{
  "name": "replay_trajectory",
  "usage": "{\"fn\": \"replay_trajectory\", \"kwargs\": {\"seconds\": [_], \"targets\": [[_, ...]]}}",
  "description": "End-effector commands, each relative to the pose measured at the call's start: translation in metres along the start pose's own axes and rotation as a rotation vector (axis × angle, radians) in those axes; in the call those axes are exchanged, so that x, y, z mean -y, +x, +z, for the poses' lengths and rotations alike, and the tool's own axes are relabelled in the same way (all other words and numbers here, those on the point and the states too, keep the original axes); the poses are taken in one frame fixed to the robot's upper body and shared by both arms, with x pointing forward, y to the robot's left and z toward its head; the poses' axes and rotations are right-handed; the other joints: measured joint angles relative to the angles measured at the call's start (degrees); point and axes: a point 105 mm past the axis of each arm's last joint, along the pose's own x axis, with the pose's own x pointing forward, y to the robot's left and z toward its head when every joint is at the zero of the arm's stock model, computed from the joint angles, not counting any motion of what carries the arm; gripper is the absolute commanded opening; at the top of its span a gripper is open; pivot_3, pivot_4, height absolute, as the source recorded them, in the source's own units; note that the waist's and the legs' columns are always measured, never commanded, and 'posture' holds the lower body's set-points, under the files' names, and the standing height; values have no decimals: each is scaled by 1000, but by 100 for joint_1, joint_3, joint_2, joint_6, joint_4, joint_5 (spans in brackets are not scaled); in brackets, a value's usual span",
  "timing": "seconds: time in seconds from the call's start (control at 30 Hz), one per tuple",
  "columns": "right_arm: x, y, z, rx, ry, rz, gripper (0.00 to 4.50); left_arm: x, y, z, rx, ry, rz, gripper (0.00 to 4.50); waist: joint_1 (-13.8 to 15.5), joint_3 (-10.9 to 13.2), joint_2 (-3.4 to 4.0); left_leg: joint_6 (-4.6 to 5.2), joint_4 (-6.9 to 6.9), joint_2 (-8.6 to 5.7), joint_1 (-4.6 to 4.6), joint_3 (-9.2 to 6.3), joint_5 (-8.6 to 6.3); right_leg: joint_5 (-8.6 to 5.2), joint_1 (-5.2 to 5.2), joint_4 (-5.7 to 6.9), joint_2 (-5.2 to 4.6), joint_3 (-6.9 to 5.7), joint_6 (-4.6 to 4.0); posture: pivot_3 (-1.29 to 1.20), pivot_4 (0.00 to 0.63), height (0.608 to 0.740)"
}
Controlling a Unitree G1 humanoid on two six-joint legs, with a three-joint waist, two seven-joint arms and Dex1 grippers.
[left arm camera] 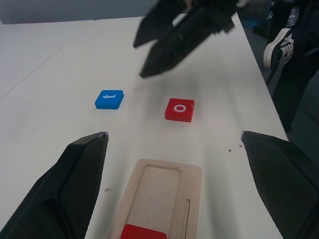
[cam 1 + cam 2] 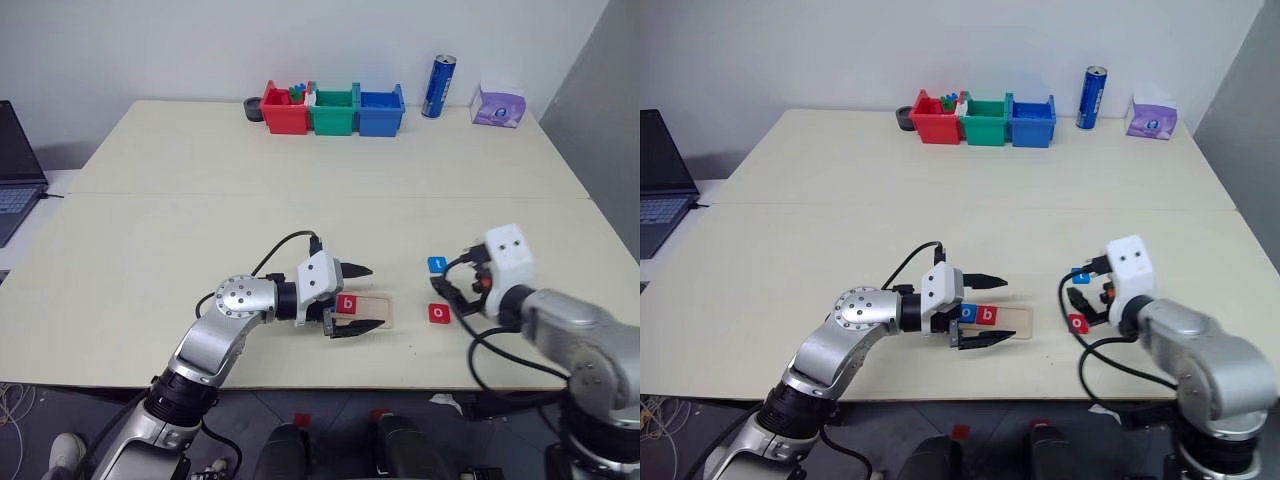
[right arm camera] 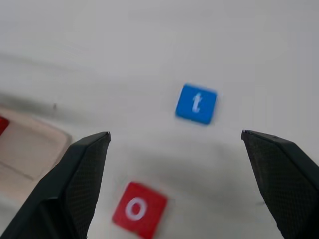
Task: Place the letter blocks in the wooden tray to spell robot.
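The wooden tray [image 2: 1002, 321] lies flat near the front edge of the cream tabletop [image 2: 300, 190], long axis running left to right. In it sit a red b block [image 2: 347, 304] and, just left of that, a blue block [image 2: 968, 312]; the tray's right end is bare. Right of the tray, apart from it, a red o block [image 2: 439, 313] and a blue t block [image 2: 437, 265] lie loose. The left hand [image 2: 362, 298] hangs over the tray, fingers spread, gripping nothing. The right hand [image 1: 149, 57] hovers above the loose pair, wide open too. Way back: red [image 2: 284, 112], green [image 2: 333, 112] and blue bins [image 2: 381, 112], a blue can [image 2: 438, 86], and a laptop [image 2: 15, 165] off to the left by a plain wall.
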Motion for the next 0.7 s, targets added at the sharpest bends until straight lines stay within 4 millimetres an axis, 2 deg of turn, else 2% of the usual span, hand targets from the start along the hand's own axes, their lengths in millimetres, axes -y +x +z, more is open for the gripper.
{"fn": "replay_trajectory", "kwargs": {"seconds": [0.03,0.13,0.3,0.5,0.7], "targets": [[-12,-6,12,106,-47,212,4465,-5,-1,11,31,42,0,4500,2,1,-1,0,0,0,-3,-2,0,0,0,-2,1,-1,0,0,150,740],[-23,-13,-5,113,-224,412,4465,-5,0,13,35,45,-12,4500,19,2,-2,2,0,-1,-10,-3,-1,0,0,-13,0,-4,0,0,150,740],[-14,-4,-43,62,-469,557,4465,-7,1,12,28,53,-19,4500,-1,7,-11,4,7,-3,-9,11,-2,5,2,-20,-3,-9,10,0,150,740],[3,15,-52,72,-547,590,4465,-6,1,11,18,62,-22,4500,-6,9,-12,3,11,-2,9,20,-1,8,4,0,-1,0,14,0,150,740],[6,25,-60,47,-549,623,4465,-5,1,11,20,66,-25,4500,20,8,-12,3,11,-2,8,17,-1,8,5,1,-2,1,13,0,150,740]]}}
